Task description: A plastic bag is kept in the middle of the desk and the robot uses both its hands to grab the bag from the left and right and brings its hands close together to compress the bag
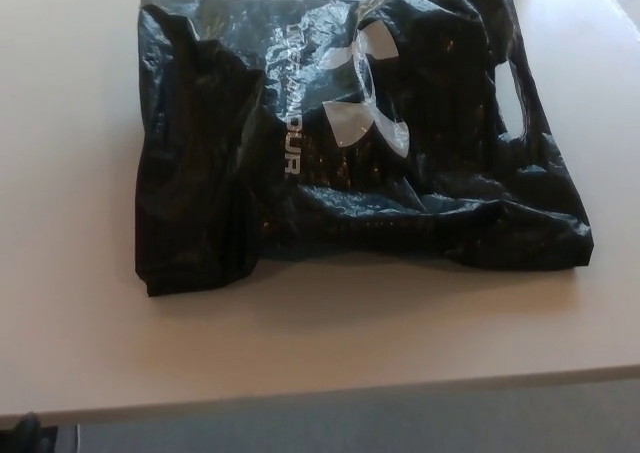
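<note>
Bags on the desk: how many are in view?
1. A black plastic bag lies crumpled in the middle of the desk, its cut-out handle toward the right edge. Anything beneath or inside it cannot be seen.

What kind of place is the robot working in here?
Probably an office or lab: a plain, pale, smooth-topped desk, grey floor beyond its edge, and only a crumpled black plastic shopping bag on it.

Only a sliver of the robot shows: a small, rounded, matte black shape point(22, 430) below the worktop's point(330, 343) front left corner. It is too little to tell which part it is. No cables, screws or markings show.
</note>
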Tool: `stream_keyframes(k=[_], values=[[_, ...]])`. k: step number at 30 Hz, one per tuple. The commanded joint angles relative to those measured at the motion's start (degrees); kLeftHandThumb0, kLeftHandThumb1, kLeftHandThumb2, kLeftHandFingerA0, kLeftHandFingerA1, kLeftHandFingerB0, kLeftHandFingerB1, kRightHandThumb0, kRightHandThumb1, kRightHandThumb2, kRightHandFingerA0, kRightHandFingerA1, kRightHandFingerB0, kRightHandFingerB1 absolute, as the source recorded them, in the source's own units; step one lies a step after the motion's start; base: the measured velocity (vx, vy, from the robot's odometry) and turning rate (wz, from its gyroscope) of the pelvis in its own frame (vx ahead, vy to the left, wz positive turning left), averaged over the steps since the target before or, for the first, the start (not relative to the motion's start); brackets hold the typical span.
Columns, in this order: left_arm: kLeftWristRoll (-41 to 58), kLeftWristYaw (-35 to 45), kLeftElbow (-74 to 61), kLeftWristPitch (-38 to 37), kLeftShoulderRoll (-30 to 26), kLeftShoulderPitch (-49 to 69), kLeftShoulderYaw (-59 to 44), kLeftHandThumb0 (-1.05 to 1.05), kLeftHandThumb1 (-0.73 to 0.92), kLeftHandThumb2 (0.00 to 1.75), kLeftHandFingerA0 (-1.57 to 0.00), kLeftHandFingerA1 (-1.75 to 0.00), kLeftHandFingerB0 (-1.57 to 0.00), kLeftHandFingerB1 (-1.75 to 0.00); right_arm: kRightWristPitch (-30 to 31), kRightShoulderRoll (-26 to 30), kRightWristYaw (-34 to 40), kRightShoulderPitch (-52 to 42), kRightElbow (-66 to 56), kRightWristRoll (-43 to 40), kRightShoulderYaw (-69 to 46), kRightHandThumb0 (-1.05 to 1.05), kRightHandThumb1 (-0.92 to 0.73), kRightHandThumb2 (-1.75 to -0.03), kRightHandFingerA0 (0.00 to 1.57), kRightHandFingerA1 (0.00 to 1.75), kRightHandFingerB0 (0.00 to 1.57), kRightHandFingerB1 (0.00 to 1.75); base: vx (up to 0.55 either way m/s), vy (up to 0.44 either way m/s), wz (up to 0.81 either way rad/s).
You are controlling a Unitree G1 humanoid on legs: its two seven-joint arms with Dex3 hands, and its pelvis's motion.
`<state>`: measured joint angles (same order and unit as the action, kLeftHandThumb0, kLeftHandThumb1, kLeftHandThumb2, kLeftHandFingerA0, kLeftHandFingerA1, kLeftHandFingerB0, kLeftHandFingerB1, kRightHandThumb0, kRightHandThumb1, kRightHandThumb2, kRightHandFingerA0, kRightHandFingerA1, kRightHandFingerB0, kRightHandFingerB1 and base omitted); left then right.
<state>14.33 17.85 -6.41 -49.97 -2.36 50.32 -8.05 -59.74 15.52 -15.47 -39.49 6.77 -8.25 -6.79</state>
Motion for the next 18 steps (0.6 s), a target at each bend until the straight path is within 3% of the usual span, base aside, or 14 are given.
stream_keyframes(k=[1, 2, 5, 6, 8, 9, 10, 13, 14, 15, 16, 17, 18], values=[[-1.51, -0.61, 1.49, -6.26, 0.77, -1.08, -1.65, -0.63, 0.92, 0.83, -0.08, -0.29, -0.07, -0.25, -3.63, 0.62, -1.34, 0.6, 1.13, -2.6, 0.41, -0.66, -0.66, -1.03, 0.0, 0.38, 0.04, 0.41, 0.0, 0.0, 0.0], [-0.96, -0.13, 1.3, -5.81, 0.08, -1.23, -1.38, -0.63, 0.82, 1.18, -0.02, -0.32, -0.01, -0.31, -3.56, 0.53, -1.34, 0.74, 1.28, -2.63, 0.41, -0.69, -0.67, -1.03, 0.0, 0.38, 0.03, 0.41, 0.0, 0.0, 0.0], [4.16, 2.62, 0.57, -3.05, -2.02, -0.52, 1.33, -0.74, 0.85, 1.16, -0.05, -0.22, -0.05, -0.24, -2.76, 0.22, -0.86, 0.16, 0.46, -1.6, -0.18, -0.68, -0.67, -1.03, 0.01, 0.39, 0.02, 0.42, 0.0, 0.0, 0.0], [0.63, 0.41, -0.27, -2.44, -1.16, 0.25, -0.39, -0.66, 0.81, 1.18, -0.01, -0.3, -0.01, -0.31, -2.9, 0.19, -1.14, 0.18, 0.83, -2.09, 0.25, -0.68, -0.66, -1.02, 0.01, 0.4, 0.02, 0.42, 0.0, 0.0, 0.0], [1.71, 1.09, 0.37, -4.5, -1.47, -0.5, -0.27, -0.63, 0.82, 1.17, -0.01, -0.31, -0.02, -0.31, -3.02, -0.06, -1.36, -0.04, 0.81, -2.64, 0.86, -0.68, -0.66, -1.02, 0.01, 0.39, 0.02, 0.42, 0.0, 0.0, 0.0], [0.86, 0.88, 0.35, -4.45, -1.47, -0.64, -0.61, -0.72, 0.87, 1.17, -0.06, -0.26, -0.06, -0.25, -2.93, 0.01, -1.4, -0.09, 0.68, -2.84, 0.95, -0.68, -0.66, -1.02, 0.0, 0.4, 0.03, 0.43, 0.0, 0.0, 0.0], [-0.11, 0.35, -0.15, -3.73, -1.3, -0.57, -0.92, -0.64, 0.81, 1.17, -0.02, -0.31, -0.02, -0.32, -2.9, 0.05, -1.3, -0.21, 0.57, -2.69, 0.8, -0.67, -0.66, -1.02, 0.0, 0.41, 0.03, 0.43, 0.0, 0.0, 0.0], [0.01, -0.37, 0.24, -4.26, -0.36, -1.33, -1.35, -0.69, 0.79, 1.12, -0.05, -0.39, -0.05, -0.37, -2.88, 0.25, -1.41, -0.24, 0.65, -2.85, 0.89, -0.74, -0.66, -1.0, 0.01, 0.41, 0.07, 0.43, 0.0, 0.0, 0.0], [0.26, -0.31, -0.72, -3.08, -0.54, -0.78, -1.05, -0.66, 0.92, 0.8, -0.08, -0.24, -0.07, -0.23, -3.36, 0.17, -1.39, 0.05, 1.07, -2.68, 0.79, -0.34, -0.6, -1.14, 0.0, 0.49, 0.0, 0.48, 0.0, 0.0, 0.0], [0.52, -0.14, -1.52, -2.16, -0.74, -0.11, -0.74, -0.66, 0.78, 1.14, -0.04, -0.34, -0.04, -0.33, -3.39, 0.12, -1.21, 0.1, 1.14, -2.11, 0.48, -0.34, -0.6, -1.14, 0.0, 0.49, 0.0, 0.48, 0.0, 0.0, 0.0], [0.62, -0.18, -2.08, -1.63, -0.71, 0.4, -0.58, -0.66, 0.78, 1.14, -0.04, -0.34, -0.04, -0.33, -3.14, 0.09, -0.98, 0.0, 1.01, -1.4, 0.08, -0.34, -0.6, -1.14, 0.0, 0.49, 0.0, 0.48, 0.0, 0.0, 0.0], [1.31, 0.48, -2.01, -1.3, -1.34, 0.43, -0.18, -0.65, 0.8, 1.17, 0.0, -0.29, 0.0, -0.3, -2.71, 0.26, -1.11, -0.17, 0.66, -1.62, 0.23, -0.69, -0.67, -1.03, 0.01, 0.43, 0.04, 0.43, 0.0, 0.0, 0.0], [2.61, 1.36, -1.71, -1.28, -1.94, 0.31, 0.46, -0.73, 0.83, 1.14, -0.05, -0.23, -0.06, -0.26, -2.27, 0.33, -1.2, -0.36, 0.34, -1.83, 0.35, -0.7, -0.67, -1.03, 0.01, 0.43, 0.04, 0.43, 0.0, 0.0, 0.0]])
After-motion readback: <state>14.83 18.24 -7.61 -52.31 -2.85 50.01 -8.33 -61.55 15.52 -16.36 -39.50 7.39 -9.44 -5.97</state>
